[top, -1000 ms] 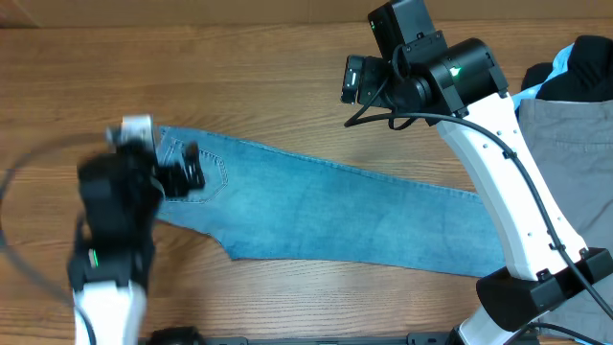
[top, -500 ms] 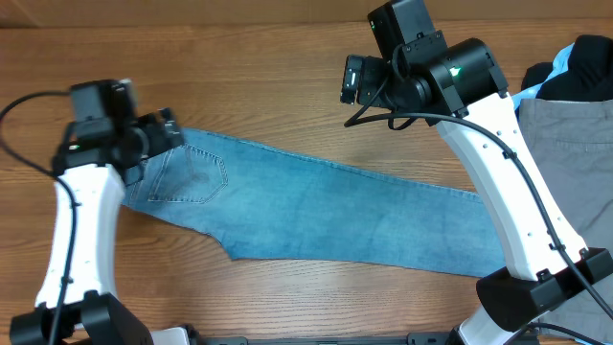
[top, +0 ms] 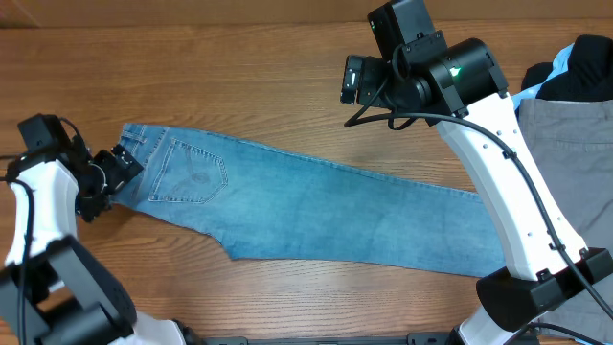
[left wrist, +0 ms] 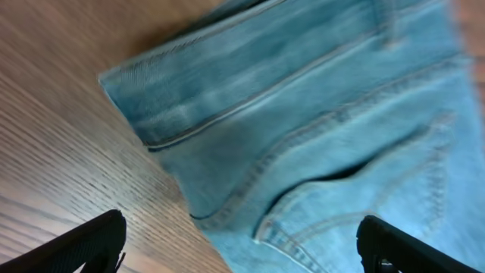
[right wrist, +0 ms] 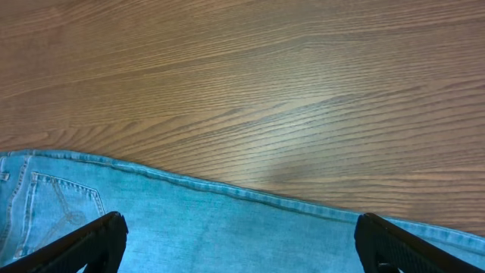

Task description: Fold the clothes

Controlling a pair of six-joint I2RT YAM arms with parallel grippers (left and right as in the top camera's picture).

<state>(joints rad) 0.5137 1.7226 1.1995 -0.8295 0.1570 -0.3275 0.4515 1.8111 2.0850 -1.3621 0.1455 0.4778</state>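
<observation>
**Item 1: light-blue denim jeans** (top: pixel 316 206). They lie flat on the wooden table (top: pixel 239 67), across the middle of the overhead frame. The waistband sits at centre left and the legs run to the lower right. The back side faces up, showing one stitched back pocket (top: pixel 192 172) with curved seams. The left wrist view shows the waistband corner and double seam lines, motion-blurred. No lettering or brand mark is legible.

**Item 2: left gripper** (top: pixel 110 174). It is at the left edge of the overhead frame, just beside the waistband corner. Its claw is spread wide and pinches nothing. In its own view the dark fingertips (left wrist: pixel 83 243) sit in the lower corners, with the denim between them.

**Item 3: right gripper** (top: pixel 352 79). It is at upper centre, over bare wood beyond the upper edge of the jeans. Its claw is spread wide and empty. A green light (top: pixel 458 69) glows on the arm behind it.

**Item 4: other clothes.** These are piled at the right edge, well apart from the jeans.
- Grey trousers (top: pixel 575 163).
- A black garment (top: pixel 586 72) above them.
- A pale blue garment (top: pixel 528 94) showing as a strip at their left edge.
</observation>
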